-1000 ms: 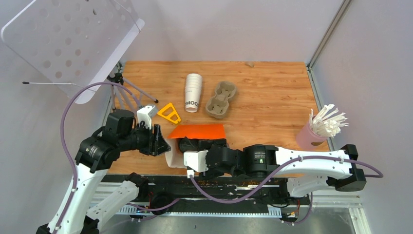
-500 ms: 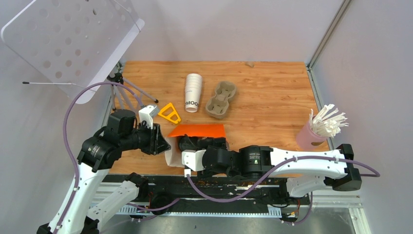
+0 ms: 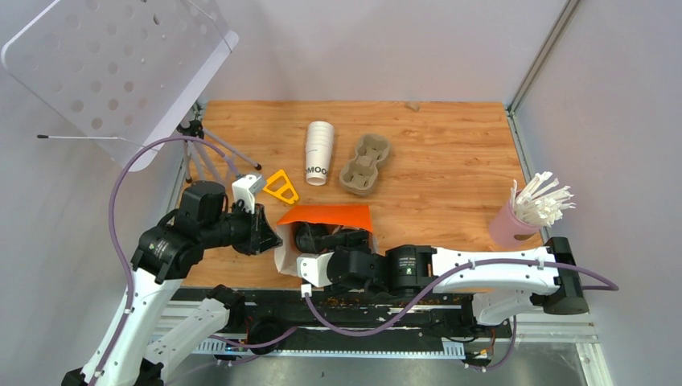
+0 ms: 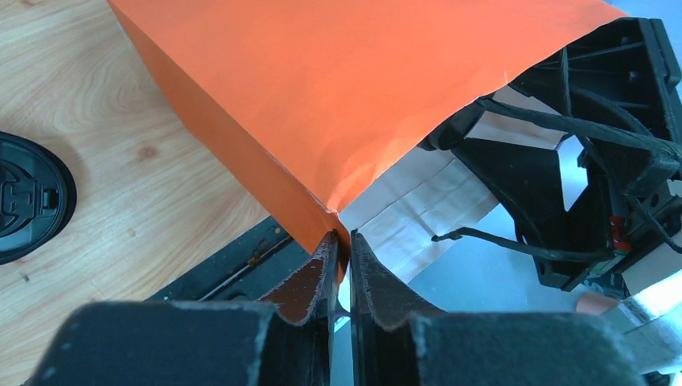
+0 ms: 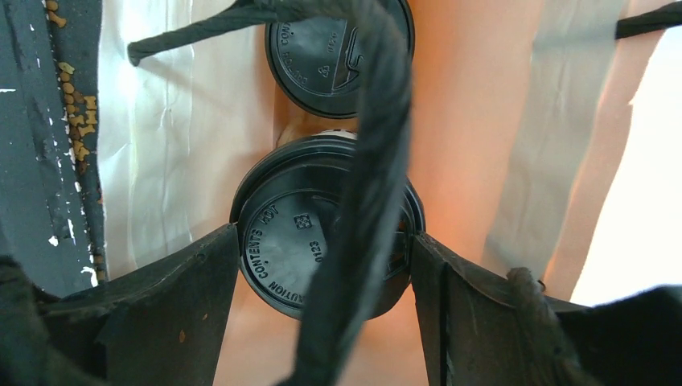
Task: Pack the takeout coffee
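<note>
An orange paper bag [image 3: 326, 215] stands upright at the table's near edge, its white-lined mouth facing up. My left gripper [image 4: 343, 235] is shut on a corner of the bag's mouth [image 4: 322, 121]; in the top view it [image 3: 269, 233] sits at the bag's left end. My right gripper [image 5: 326, 241] reaches inside the bag [image 5: 482, 121], its jaws closed against both sides of the takeout coffee [image 5: 277, 233], of which only the black lid shows. A black bag handle [image 5: 370, 161] crosses in front. A second black lid [image 5: 322, 48] sits deeper in.
A stack of lidless white cups [image 3: 318, 151] and a cardboard cup carrier [image 3: 366, 163] lie mid-table. A yellow triangular piece [image 3: 280, 187] is near the bag. A pink cup of white sticks [image 3: 527, 211] stands far right. A black lid [image 4: 28, 197] rests on the wood.
My left gripper has closed onto the bag's mouth corner. The right arm has pushed slightly further down into the bag with the cup.
</note>
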You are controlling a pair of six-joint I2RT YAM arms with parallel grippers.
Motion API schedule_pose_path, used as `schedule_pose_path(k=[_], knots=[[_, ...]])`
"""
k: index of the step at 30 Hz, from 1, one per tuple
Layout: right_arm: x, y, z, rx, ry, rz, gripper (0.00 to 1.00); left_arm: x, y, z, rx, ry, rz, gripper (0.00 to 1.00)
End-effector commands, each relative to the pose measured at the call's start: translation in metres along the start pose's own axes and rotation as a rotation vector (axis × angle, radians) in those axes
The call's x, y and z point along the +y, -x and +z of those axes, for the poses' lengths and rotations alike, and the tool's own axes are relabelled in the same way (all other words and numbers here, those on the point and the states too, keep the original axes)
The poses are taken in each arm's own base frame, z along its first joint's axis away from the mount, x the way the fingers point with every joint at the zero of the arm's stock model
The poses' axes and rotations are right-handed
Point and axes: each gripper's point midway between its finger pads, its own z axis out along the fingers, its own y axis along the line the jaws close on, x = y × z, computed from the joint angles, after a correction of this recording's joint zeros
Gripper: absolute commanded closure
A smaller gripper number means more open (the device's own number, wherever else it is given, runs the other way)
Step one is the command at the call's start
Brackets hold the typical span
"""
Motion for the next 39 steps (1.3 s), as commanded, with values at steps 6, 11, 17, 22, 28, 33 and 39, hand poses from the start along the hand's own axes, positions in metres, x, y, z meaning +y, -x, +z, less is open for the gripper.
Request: schedule_pose_path(k=[6, 11, 17, 22, 28, 33, 39], knots=[[-0.017, 0.01, -0.003, -0.07, -0.067, 0.058, 0.32, -0.009, 0.014, 0.004, -0.069, -0.068, 0.103, 0.89], [-0.028, 0.004, -0.006, -0.096, -0.099, 0.164, 0.32, -0.007, 0.019, 0.001, -0.09, -0.063, 0.19, 0.91], [-0.028, -0.006, -0.001, -0.067, -0.099, 0.128, 0.32, -0.01, 0.024, -0.001, -0.099, -0.08, 0.252, 0.92], [-0.021, -0.01, 0.009, -0.021, -0.083, 0.105, 0.32, -0.013, 0.026, 0.0, -0.111, -0.097, 0.254, 0.92], [-0.017, -0.012, 0.017, -0.017, -0.086, 0.098, 0.32, -0.014, 0.021, -0.001, -0.092, -0.092, 0.192, 0.84], [-0.015, -0.017, 0.021, -0.009, -0.094, 0.122, 0.32, -0.01, 0.005, -0.003, -0.042, -0.066, 0.103, 0.67], [-0.012, -0.025, 0.023, 0.005, -0.102, 0.147, 0.32, -0.002, -0.013, -0.002, 0.028, -0.03, 0.042, 0.55]])
